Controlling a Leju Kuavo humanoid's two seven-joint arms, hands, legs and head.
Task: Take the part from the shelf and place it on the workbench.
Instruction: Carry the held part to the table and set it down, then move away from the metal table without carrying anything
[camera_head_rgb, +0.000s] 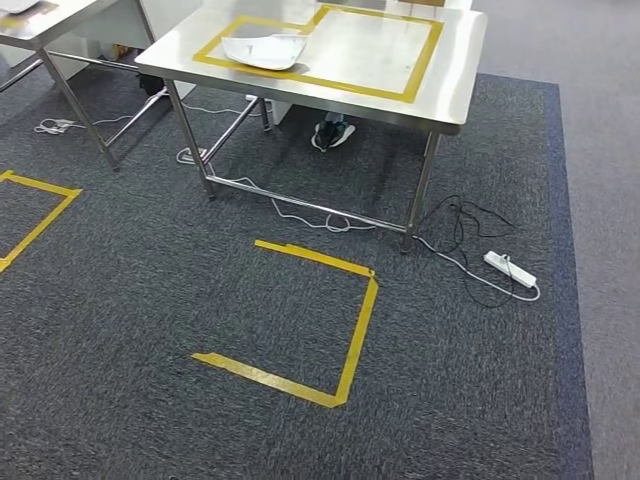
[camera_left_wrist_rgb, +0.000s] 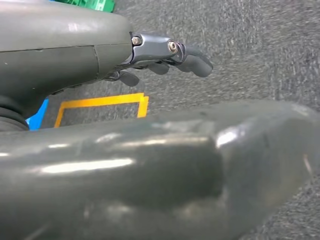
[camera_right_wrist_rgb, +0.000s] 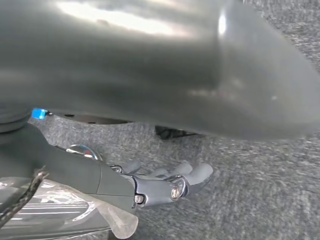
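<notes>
A white, flat, bag-like part (camera_head_rgb: 266, 48) lies on the steel workbench (camera_head_rgb: 453, 90), inside a yellow tape rectangle (camera_head_rgb: 419, 70) on its left half. The bench stands ahead of me across the carpet. In the left wrist view my left hand (camera_left_wrist_rgb: 166, 55) hangs over the carpet with its fingers stretched out and nothing in them. My right hand (camera_right_wrist_rgb: 166, 182) also hangs with its fingers nearly straight, and nothing shows between the thumb and the fingers.
A yellow tape square (camera_head_rgb: 302, 320) marks the carpet in front of the bench. A power strip (camera_head_rgb: 510, 268) and loose cables (camera_head_rgb: 460, 225) lie by the bench's right leg. A person's shoe (camera_head_rgb: 332, 132) shows under the bench. Something shiny under clear film (camera_right_wrist_rgb: 56, 215) sits beside my right palm.
</notes>
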